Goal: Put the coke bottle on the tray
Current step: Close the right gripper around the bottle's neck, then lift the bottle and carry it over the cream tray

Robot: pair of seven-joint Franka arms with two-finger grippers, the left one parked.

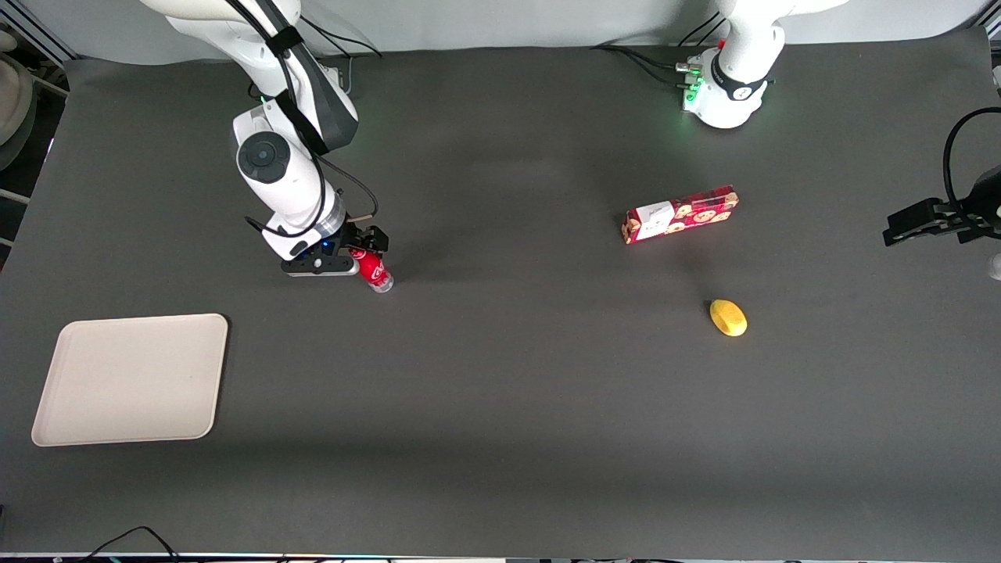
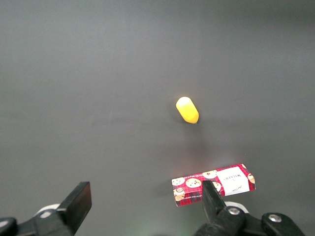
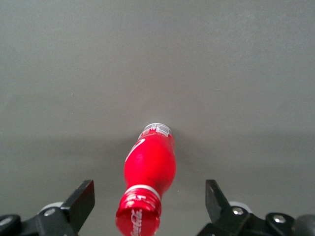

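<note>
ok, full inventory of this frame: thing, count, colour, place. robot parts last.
coke bottle: 1, red cap and wrap with white script, clear base; upright on the table, between the open fingers of one gripper.
tray: 1, cream-white, flat with raised rim; on the table toward the working arm's end, nearer the front camera than the bottle, nothing on it.
cookie box: 1, red with a white label and cookie pictures; lying flat toward the parked arm's end.
yellow object: 1, yellow, rounded; nearer the front camera than the cookie box, apart from it.
table: 1, dark grey cover.
grippers: 2, black fingers, open; one lowered around the bottle's cap, not closed on it, the other on the parked arm.
</note>
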